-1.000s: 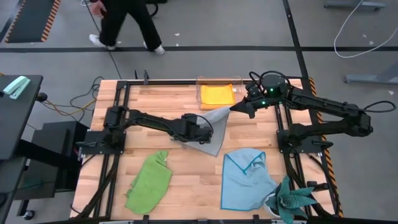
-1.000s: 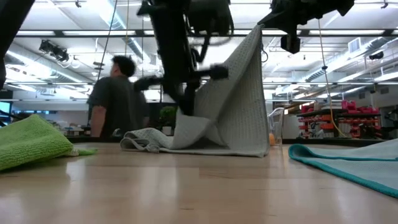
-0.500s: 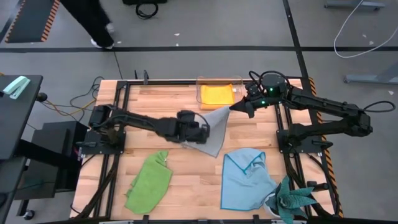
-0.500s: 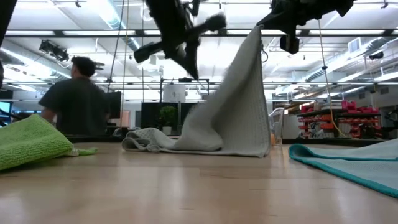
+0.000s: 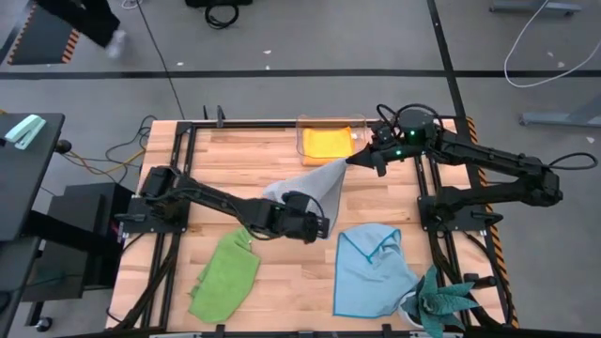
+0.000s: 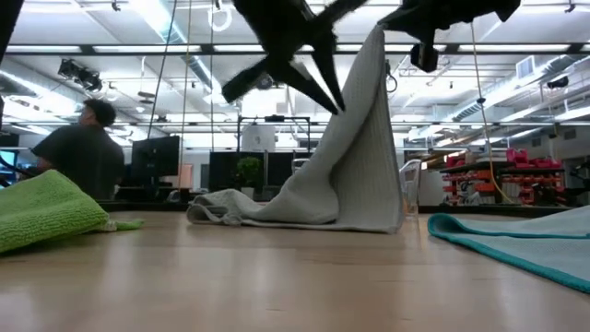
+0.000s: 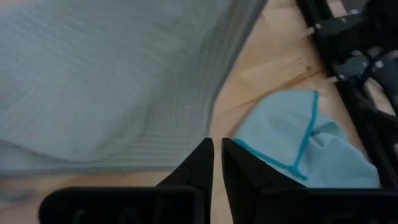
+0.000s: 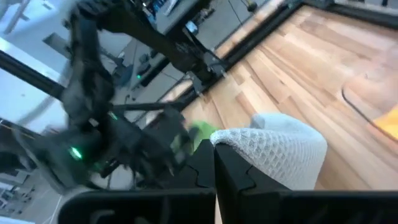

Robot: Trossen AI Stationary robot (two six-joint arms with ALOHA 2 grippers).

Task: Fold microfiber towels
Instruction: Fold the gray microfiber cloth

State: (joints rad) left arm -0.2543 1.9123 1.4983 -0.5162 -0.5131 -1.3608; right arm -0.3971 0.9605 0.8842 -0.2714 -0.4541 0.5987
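Since a second ago, the left gripper (image 5: 322,228) has let go of the grey towel (image 5: 315,181) and swung toward the table's near side, so it now hangs just beside the light blue towel (image 5: 374,266). Its fingers (image 7: 200,163) stand almost together with only a thin gap, and they hold nothing. The right gripper (image 5: 362,161) is clamped tight on one corner of the grey towel, lifting it so the cloth drapes down in a tent to the wooden table (image 5: 235,155). Its far end lies bunched on the wood. The green towel (image 5: 225,275) lies crumpled near the front left. The orange towel (image 5: 327,143) sits in a clear box (image 5: 302,127) at the back edge.
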